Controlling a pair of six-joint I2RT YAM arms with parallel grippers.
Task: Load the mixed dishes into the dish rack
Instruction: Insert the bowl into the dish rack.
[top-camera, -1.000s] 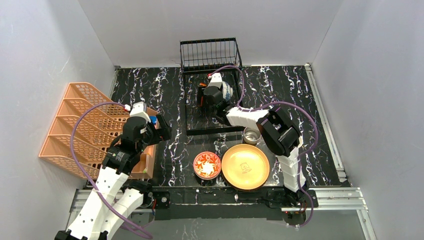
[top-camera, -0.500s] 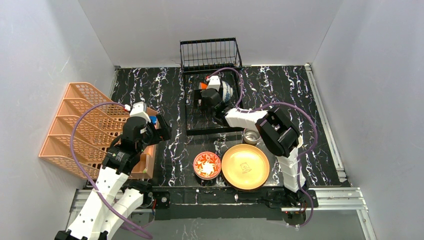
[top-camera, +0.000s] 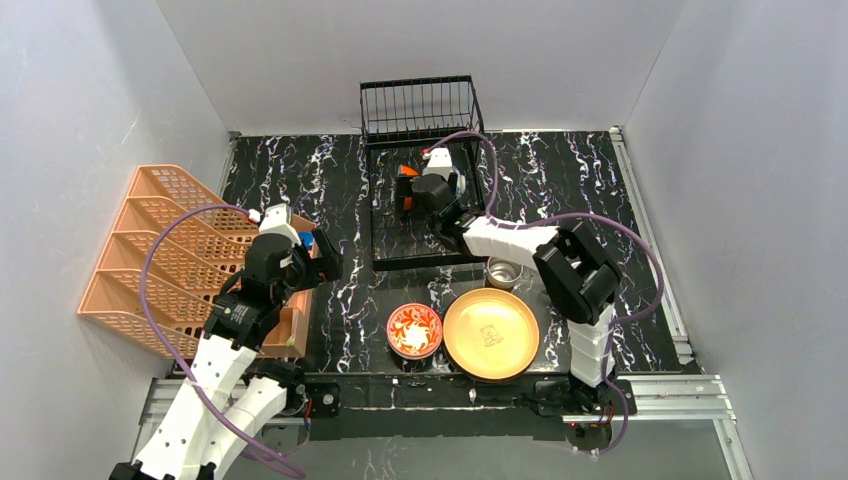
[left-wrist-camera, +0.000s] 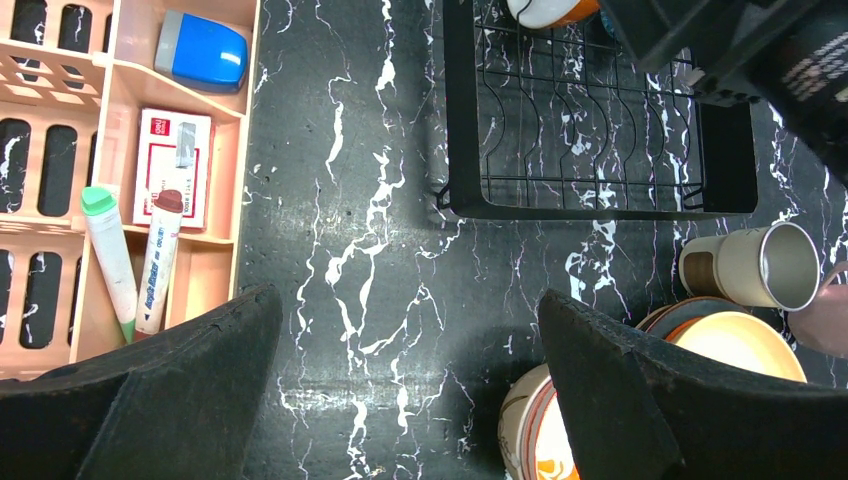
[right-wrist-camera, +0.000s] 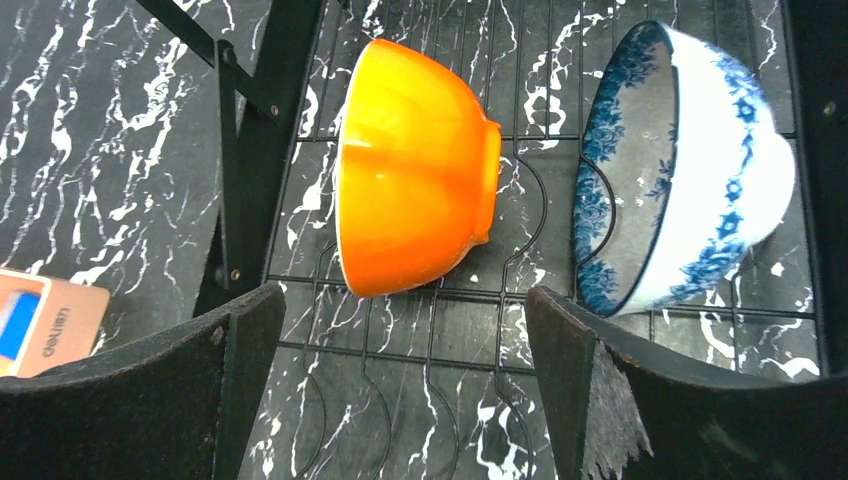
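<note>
Your right gripper hangs over the dish rack, jaws spread wide with nothing between them. Just beyond its fingertips an orange bowl and a blue-patterned bowl stand on edge in the wire slots, side by side but apart. Your left gripper is also spread and empty, above the table between the orange lattice rack and the dish rack. The dishes not yet loaded — steel cup, yellow plate, red floral bowl — sit at the near edge, toward the arm bases. The red floral bowl lies closest to the left gripper, so it is probably that arm's easier pick.
</note>
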